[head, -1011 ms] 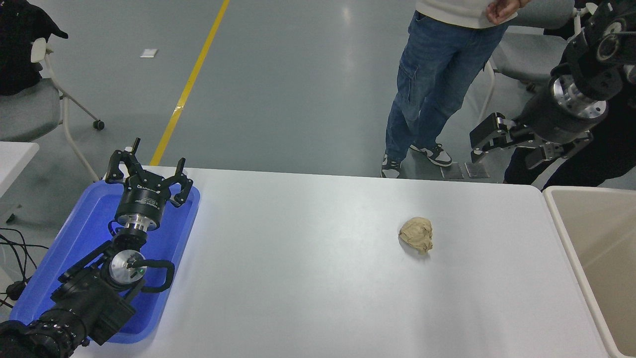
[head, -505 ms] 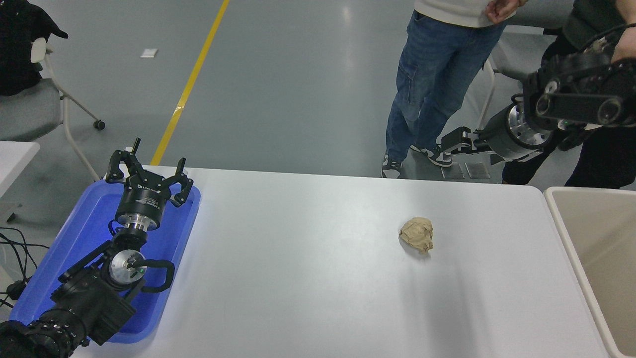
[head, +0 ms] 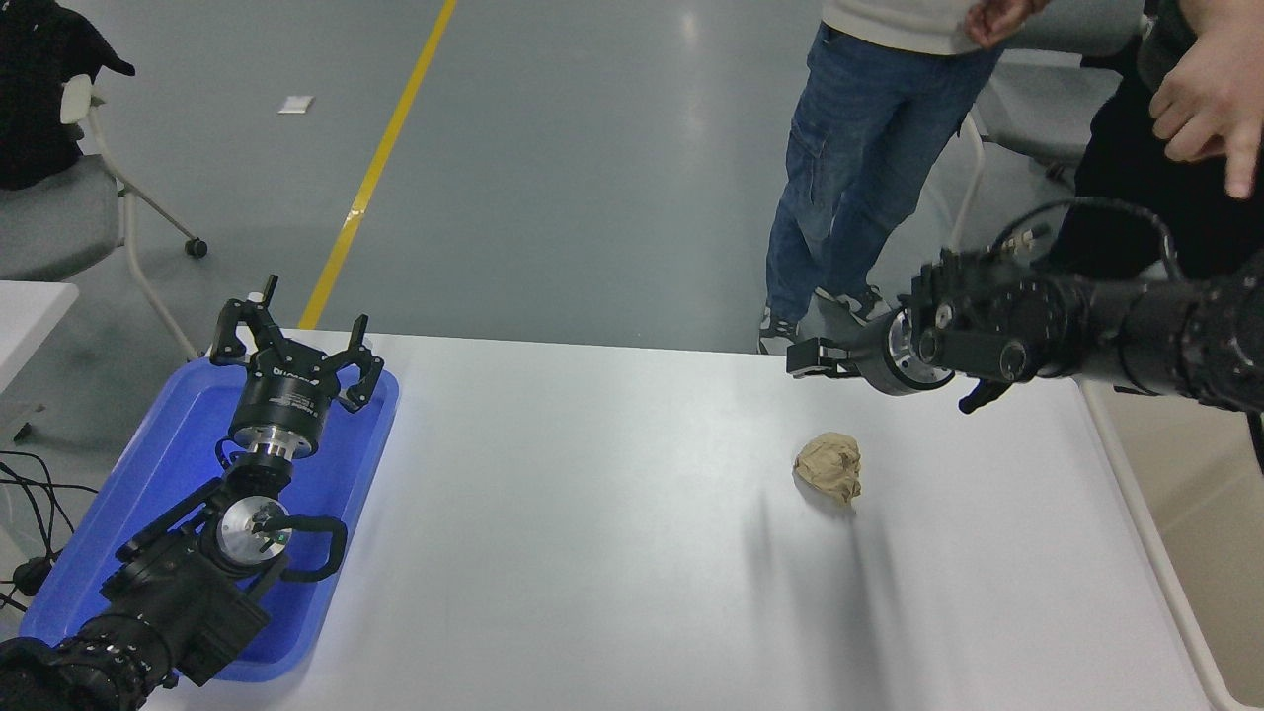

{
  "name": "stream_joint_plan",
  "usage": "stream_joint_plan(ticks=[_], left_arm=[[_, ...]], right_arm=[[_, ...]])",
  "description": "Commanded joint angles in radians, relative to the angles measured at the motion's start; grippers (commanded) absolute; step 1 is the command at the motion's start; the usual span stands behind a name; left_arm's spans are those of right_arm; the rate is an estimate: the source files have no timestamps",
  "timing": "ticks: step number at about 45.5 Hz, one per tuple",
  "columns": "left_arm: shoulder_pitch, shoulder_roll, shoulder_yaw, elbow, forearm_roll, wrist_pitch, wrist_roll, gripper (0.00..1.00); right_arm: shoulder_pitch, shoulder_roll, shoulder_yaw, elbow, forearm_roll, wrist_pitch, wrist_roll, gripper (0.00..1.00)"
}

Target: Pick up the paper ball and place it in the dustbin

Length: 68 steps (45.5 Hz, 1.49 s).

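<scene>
We see the paper ball [head: 829, 468] lying on the white desk [head: 592, 553], toward three o'clock from the desk's middle, alone and touching nothing else. It is a wrinkly tan lump with a small shadow at its lower side.

The right arm comes in from the right edge at about three o'clock, lying nearly level over the desk's far right part. The right gripper [head: 808, 359] sits at its tip, pointing to nine o'clock, near the ball's twelve o'clock side and clear of it. The gripper is seen from the side; we cannot tell how far its fingers stand apart.

The dustbin [head: 1165, 563] stands against the desk's right edge, at three to four o'clock from the ball, only its pale rim and part of its inside showing.

The left gripper [head: 293, 341] is parked at nine o'clock over the blue tray [head: 148, 474], its fingers spread wide and holding nothing.

At twelve o'clock beyond the desk a person in blue jeans [head: 849, 168] stands on the grey floor. A second person's hand [head: 1210, 94] shows at the top right corner, above the right arm.
</scene>
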Motion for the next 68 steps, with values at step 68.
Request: stream_joint_plan(ticks=[68], left_arm=[[-0.001,0.000,0.000,0.000,-0.001,0.000,0.001,1.00]], right_arm=[[-0.352,0.123,0.008,-0.274,-0.051,-0.189,0.008,0.98]])
